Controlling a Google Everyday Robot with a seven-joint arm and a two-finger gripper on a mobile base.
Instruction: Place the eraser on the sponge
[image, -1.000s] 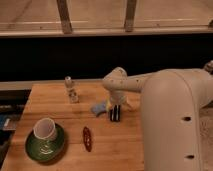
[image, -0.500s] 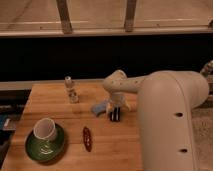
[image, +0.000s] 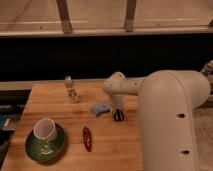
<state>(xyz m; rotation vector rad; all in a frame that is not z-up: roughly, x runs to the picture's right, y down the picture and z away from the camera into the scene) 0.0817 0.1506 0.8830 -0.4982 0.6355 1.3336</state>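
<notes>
Blue sponge (image: 100, 108) lies flat on the table (image: 52, 97). The eraser (image: 118, 117) stands just beside it, not on it, under the lowered gripper (image: 118, 113), seemingly positioned to handle it; its hold cannot be told.

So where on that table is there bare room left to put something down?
Bare wood lies at the table's back left corner, left of the small bottle, and in front between the red stick and the robot's arm. Mid-table is crowded: the claw is at the eraser, beside the sponge.
</notes>
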